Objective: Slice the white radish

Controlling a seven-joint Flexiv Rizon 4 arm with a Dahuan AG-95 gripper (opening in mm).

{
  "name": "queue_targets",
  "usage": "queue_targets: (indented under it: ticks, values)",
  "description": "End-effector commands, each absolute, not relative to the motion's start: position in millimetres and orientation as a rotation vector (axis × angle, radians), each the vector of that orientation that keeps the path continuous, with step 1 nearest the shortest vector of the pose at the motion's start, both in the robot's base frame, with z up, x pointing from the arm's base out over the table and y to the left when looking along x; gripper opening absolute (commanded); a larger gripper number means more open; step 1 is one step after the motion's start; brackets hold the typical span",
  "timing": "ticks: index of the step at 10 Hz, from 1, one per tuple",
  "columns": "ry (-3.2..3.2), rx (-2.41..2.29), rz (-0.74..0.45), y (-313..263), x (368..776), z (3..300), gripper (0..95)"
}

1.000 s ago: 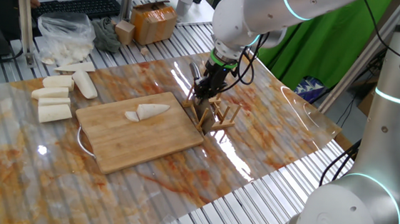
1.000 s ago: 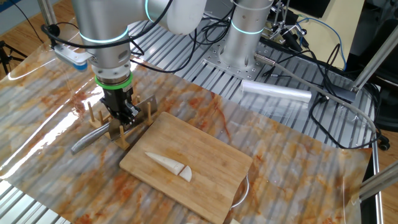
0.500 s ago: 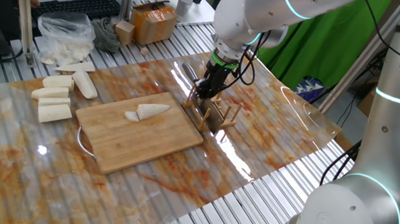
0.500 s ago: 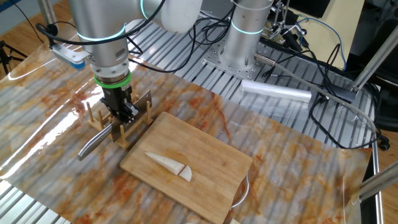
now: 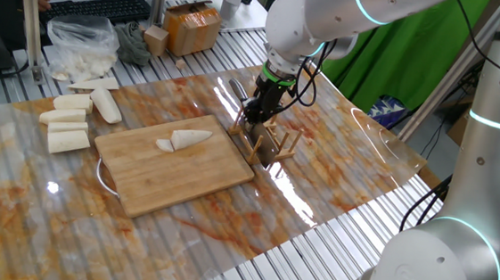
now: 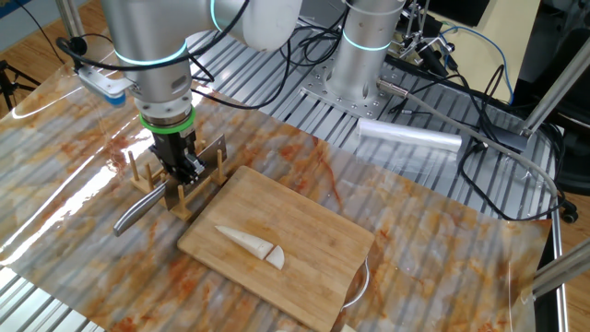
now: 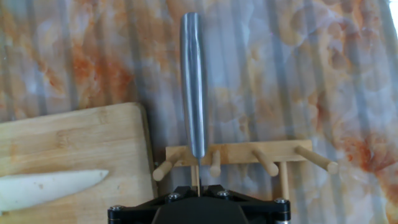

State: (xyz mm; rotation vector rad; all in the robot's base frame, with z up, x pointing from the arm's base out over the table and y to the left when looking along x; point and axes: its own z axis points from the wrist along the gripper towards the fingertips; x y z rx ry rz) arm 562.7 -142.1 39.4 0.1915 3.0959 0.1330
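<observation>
We see black two-finger gripper [image 6: 181,169] pinching steel-handled knife [image 7: 193,81] at wooden peg rack [image 7: 249,157]. Pale tapered white radish [image 6: 252,244] lies on bamboo cutting board [image 6: 313,231], partly sliced.

Gripper [image 7: 198,198] fingertips at knife blade

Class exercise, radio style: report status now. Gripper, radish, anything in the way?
Gripper shut on knife at the wooden rack. White radish on cutting board, one end cut off, untouched. Path to board looks clear.
</observation>
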Motion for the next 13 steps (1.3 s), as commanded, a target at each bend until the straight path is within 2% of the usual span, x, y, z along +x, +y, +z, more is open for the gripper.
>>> queue_targets:
  ticks: [1, 2, 13]
  values:
    - [3.097, 0.197, 0.138, -141.1, 561.6, 41.2, 38.0]
    - [3.097, 0.195, 0.139, -141.1, 561.6, 41.2, 57.0]
    - [3.131, 0.237, 0.143, -141.1, 561.6, 41.2, 57.0]
